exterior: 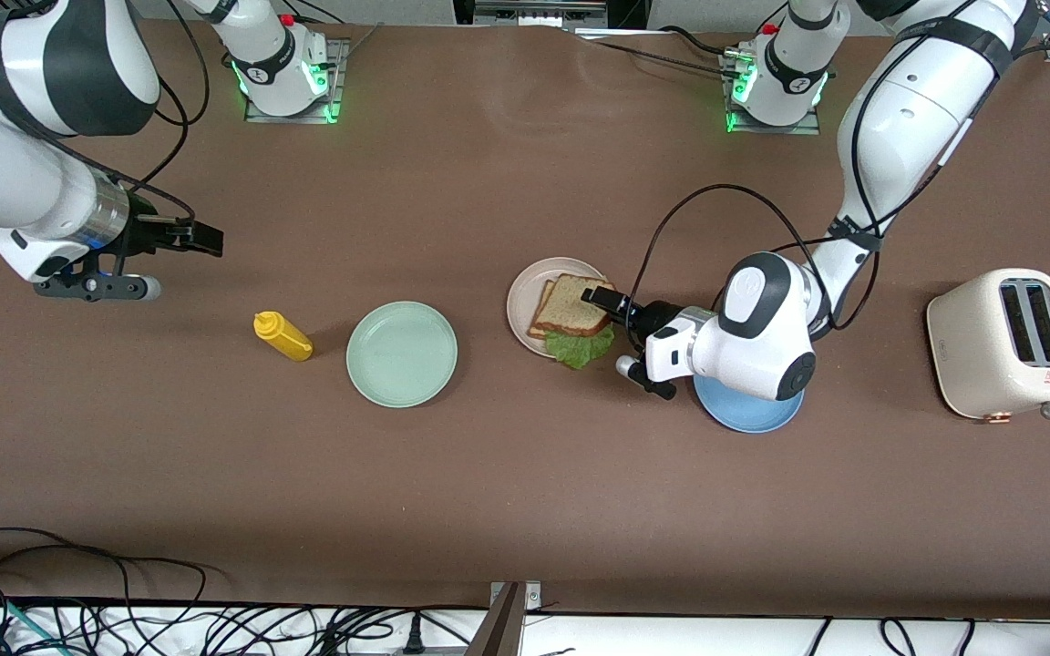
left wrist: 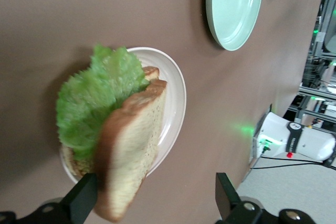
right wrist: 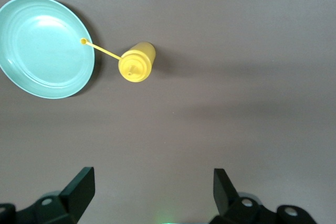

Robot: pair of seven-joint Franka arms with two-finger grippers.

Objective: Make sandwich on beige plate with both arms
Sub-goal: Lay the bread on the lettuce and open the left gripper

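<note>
The beige plate (exterior: 523,293) lies mid-table and holds the sandwich. The top slice of brown bread (exterior: 571,305) lies on a green lettuce leaf (exterior: 584,348), and the edge of a lower slice (exterior: 541,314) shows under them. My left gripper (exterior: 602,301) is open at the sandwich's edge toward the left arm's end. In the left wrist view the top slice (left wrist: 134,145) leans against one finger (left wrist: 84,200), over the lettuce (left wrist: 94,98) and the plate (left wrist: 176,93). My right gripper (exterior: 206,239) is open and empty, up over bare table at the right arm's end.
A mint-green plate (exterior: 402,353) and a yellow mustard bottle (exterior: 283,335) lie between the two grippers. A blue plate (exterior: 748,415) lies under the left arm's wrist. A cream toaster (exterior: 1003,342) stands at the left arm's end.
</note>
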